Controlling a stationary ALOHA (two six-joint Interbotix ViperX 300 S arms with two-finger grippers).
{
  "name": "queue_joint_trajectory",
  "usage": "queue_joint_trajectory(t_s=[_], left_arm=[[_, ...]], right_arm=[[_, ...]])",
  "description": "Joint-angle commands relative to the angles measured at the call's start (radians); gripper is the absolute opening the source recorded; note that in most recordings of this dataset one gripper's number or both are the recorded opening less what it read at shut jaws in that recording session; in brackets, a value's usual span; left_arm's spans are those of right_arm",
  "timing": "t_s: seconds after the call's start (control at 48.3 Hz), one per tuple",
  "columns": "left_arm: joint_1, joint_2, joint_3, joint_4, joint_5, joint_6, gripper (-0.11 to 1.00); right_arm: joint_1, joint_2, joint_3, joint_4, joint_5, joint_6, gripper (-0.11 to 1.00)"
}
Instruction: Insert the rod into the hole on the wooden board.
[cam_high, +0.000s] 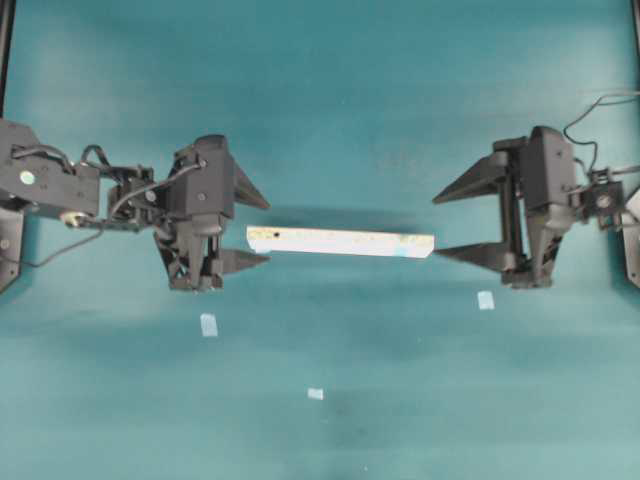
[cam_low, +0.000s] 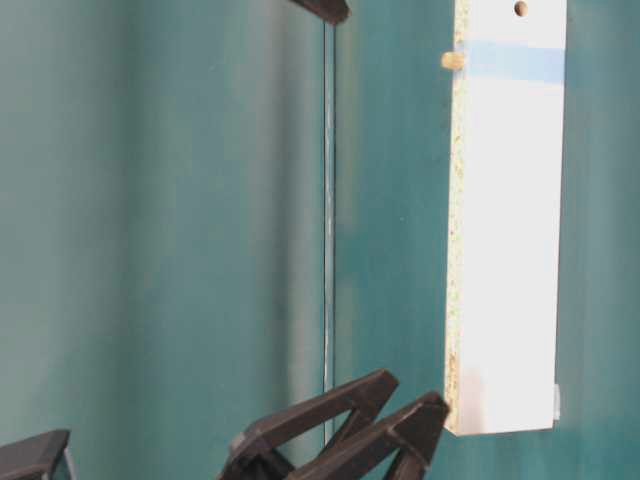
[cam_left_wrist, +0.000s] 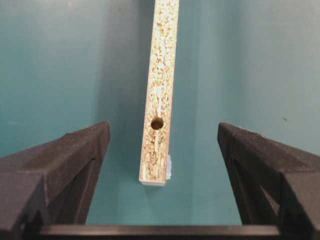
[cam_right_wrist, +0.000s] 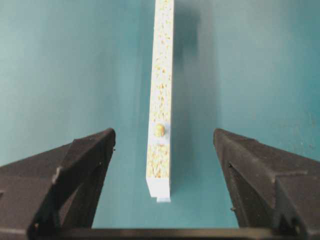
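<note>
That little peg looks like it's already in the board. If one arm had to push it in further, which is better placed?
Probably the right. The rod sits at the board end facing the open right gripper; the left gripper faces the empty hole.

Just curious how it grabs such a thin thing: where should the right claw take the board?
Probably by its broad flat faces at the blue-patch end, coming lengthwise from that end: the board stands on its thin edge, in line with the open right gripper. Stay short of the rod.
</note>
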Motion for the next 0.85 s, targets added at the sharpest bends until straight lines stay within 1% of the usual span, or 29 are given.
queue_joint_trajectory(t_s=[0.0,0.228,0.539,0.829], left_arm=[[0.003,-0.048,0.003,0.003,0.005,0.003,0.92],[0.002,-0.117,0.061,0.003,0.008,0.005,0.92],[0.003,-0.219,0.147,0.003,0.008,0.005,0.92],[0.003,-0.275,0.181,0.003,0.008,0.005,0.92]], right_arm=[[-0.002,-0.058,0.014,0.000,-0.005,0.002,0.88],[-0.002,-0.175,0.069,0.000,0.009,0.000,0.88],[-0.003,-0.313,0.117,0.000,0.109,0.000,0.88],[-0.002,-0.399,0.150,0.002,0.143,0.000,0.88]])
